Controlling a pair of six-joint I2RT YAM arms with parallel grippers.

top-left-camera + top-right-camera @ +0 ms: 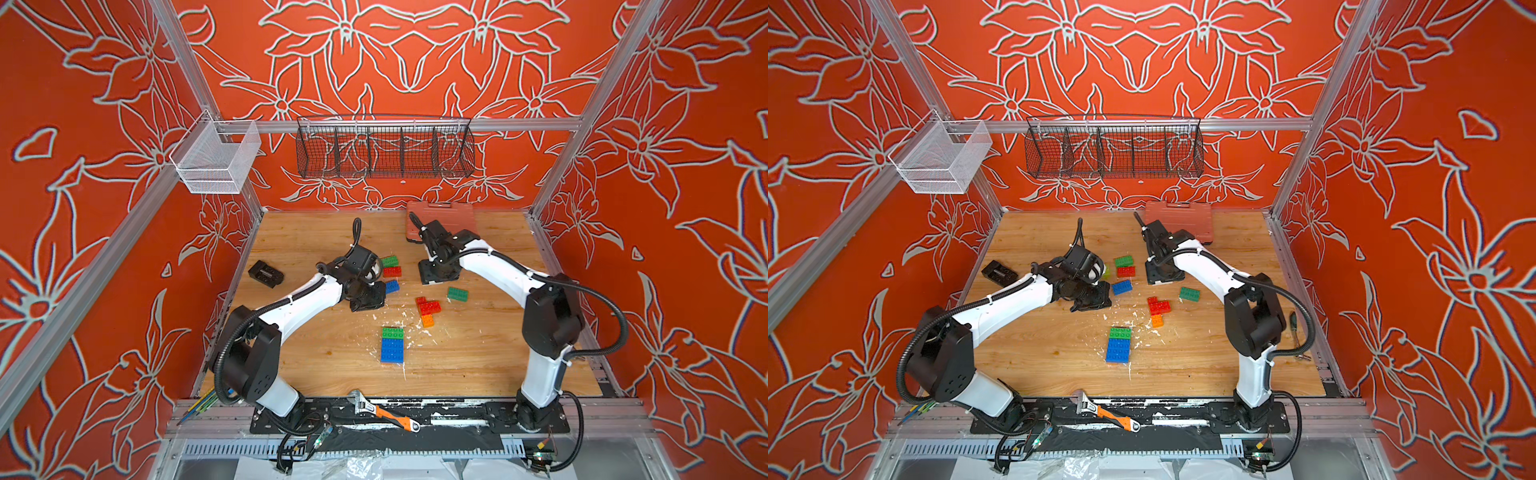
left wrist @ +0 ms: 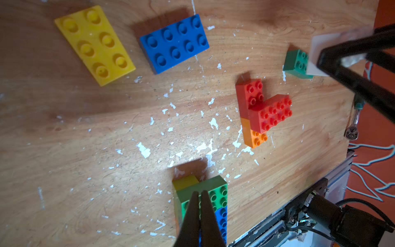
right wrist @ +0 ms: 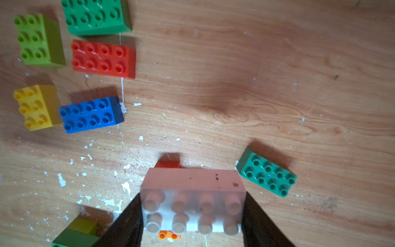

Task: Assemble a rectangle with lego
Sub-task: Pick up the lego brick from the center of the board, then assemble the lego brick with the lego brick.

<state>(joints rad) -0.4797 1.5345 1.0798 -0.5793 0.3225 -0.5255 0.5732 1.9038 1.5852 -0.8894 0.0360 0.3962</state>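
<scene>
My right gripper [image 3: 192, 205] is shut on a white lego brick [image 3: 192, 192] by its two short ends, held above the table over the red and orange lego cluster [image 1: 428, 309]. A dark green brick [image 3: 267, 172] lies beside it. My left gripper [image 2: 198, 193] is shut with nothing between its fingers and hangs over the table left of centre [image 1: 368, 301]. A joined green and blue lego block [image 1: 392, 345] lies near the front. Loose green [image 1: 390, 261], red [image 1: 392, 272] and blue [image 1: 392, 286] bricks lie mid-table. The lime [image 3: 36, 38] and yellow [image 3: 34, 107] bricks show best in the wrist views.
A salmon-pink case [image 1: 453, 216] lies at the back behind the right arm. A black block [image 1: 266, 273] sits at the table's left edge. An orange-handled wrench [image 1: 382, 411] lies on the front rail, and a ratchet [image 1: 1296, 332] lies by the right edge. White flecks litter the wood.
</scene>
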